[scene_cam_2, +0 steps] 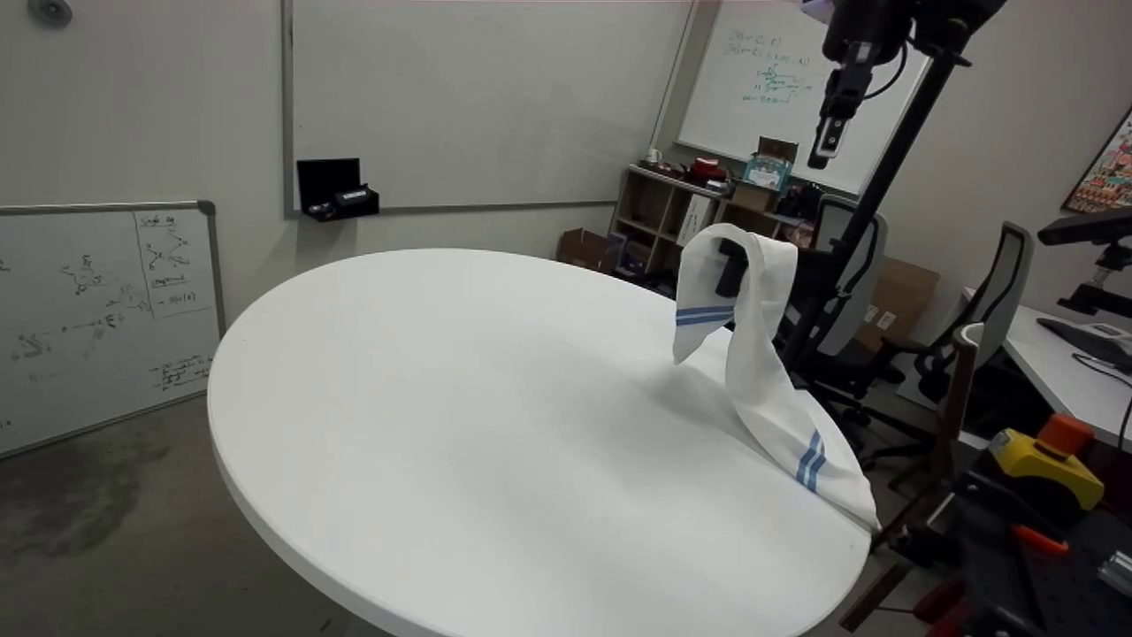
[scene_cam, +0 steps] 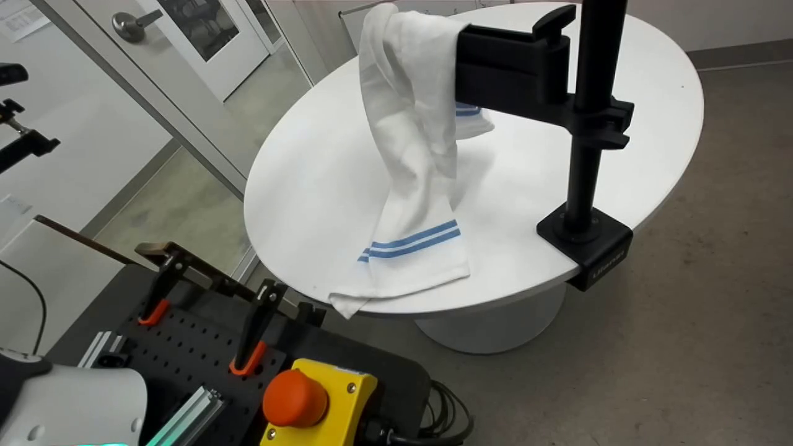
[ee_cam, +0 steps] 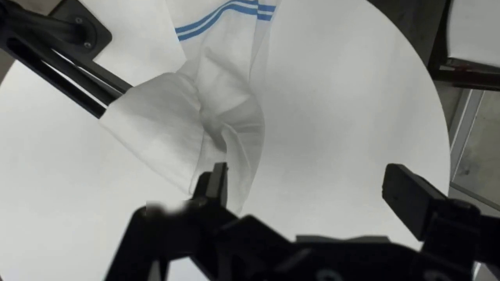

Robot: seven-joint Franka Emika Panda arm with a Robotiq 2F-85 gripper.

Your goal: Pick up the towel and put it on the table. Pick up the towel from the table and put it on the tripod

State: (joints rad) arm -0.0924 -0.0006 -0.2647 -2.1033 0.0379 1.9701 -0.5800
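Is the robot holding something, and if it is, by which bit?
Nothing is held: the gripper is open, with its fingers apart. The towel hangs on the tripod.

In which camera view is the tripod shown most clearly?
An exterior view is best: the tripod shows its foot, pole and arm together. In an exterior view, the towel partly hides the arm; the wrist view looks down, foreshortening the pole.

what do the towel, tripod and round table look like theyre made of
Towel: matte fabric, probably cotton; it drapes in soft folds.
Tripod: likely metal, dull black coating, given its slim, straight-edged build; plastic parts possible.
Round table: smooth, plain white top, perhaps laminate; no grain shows.
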